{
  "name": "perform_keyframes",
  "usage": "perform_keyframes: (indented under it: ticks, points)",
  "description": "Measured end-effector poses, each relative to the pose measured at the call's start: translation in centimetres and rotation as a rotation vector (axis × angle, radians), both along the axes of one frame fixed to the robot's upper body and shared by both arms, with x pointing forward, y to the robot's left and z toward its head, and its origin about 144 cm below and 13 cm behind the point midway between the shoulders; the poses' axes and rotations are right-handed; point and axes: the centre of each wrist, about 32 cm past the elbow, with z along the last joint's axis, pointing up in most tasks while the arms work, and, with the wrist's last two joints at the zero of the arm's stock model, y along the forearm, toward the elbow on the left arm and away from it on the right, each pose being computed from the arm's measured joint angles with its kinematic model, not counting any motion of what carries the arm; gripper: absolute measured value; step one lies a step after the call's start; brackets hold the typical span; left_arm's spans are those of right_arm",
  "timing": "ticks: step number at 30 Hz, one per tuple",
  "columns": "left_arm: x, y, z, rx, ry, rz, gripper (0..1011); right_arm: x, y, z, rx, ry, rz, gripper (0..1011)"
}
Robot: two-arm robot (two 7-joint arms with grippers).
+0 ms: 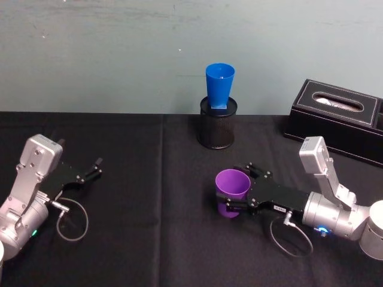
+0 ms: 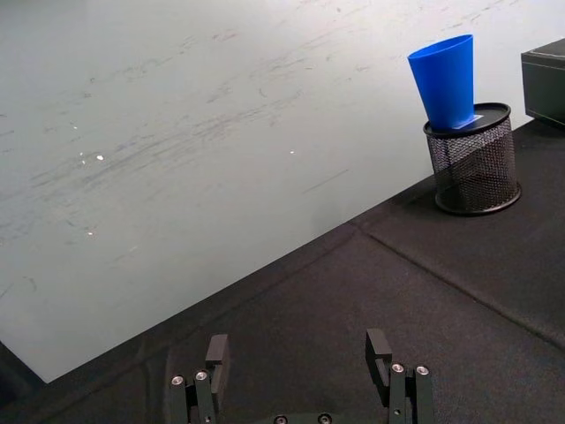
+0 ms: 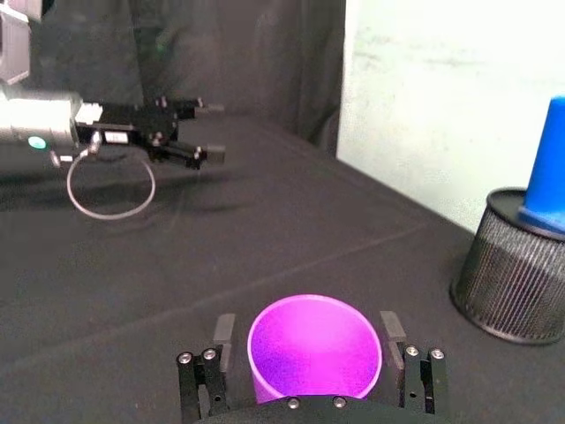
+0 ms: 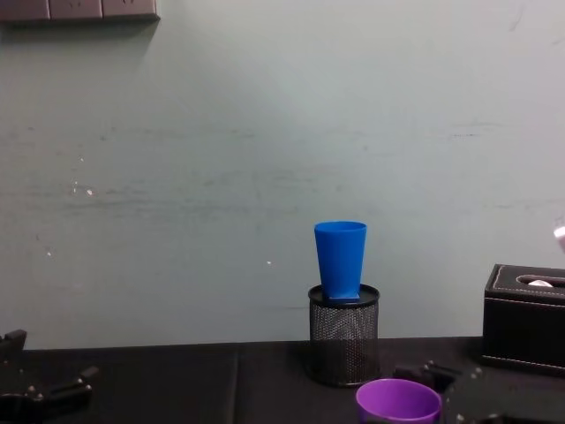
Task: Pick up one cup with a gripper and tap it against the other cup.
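Note:
The purple cup (image 1: 232, 190) stands upright on the black tablecloth, right of centre; the chest view shows its rim (image 4: 398, 402). My right gripper (image 1: 235, 186) reaches in from the right and is open, one finger on each side of the cup (image 3: 313, 349). A small gap shows at one finger. The blue cup (image 1: 220, 85) sits upright in the top of a black mesh pen holder (image 1: 216, 128) at the back centre, well behind the purple cup. My left gripper (image 1: 97, 168) rests open over the table at the far left, holding nothing.
A black tissue box (image 1: 338, 116) sits at the back right, beside the mesh holder. A pale wall (image 4: 221, 177) rises right behind the table's far edge. Bare black cloth (image 1: 149, 209) lies between the two arms.

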Motion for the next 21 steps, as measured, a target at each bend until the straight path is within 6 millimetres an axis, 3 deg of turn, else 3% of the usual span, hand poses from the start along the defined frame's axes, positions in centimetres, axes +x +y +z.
perform_keyframes:
  ticks: [9, 13, 21]
  points:
    - [0.0, 0.0, 0.0, 0.000, 0.000, 0.000, 1011, -0.1, 0.4, 1.3, 0.069, -0.070, -0.035, 1002]
    - [0.0, 0.0, 0.0, 0.000, 0.000, 0.000, 1012, -0.3, 0.7, 2.3, 0.097, -0.109, -0.129, 1002]
    - [0.0, 0.0, 0.0, 0.000, 0.000, 0.000, 1011, -1.6, 2.1, 3.7, 0.079, -0.153, -0.483, 1002]
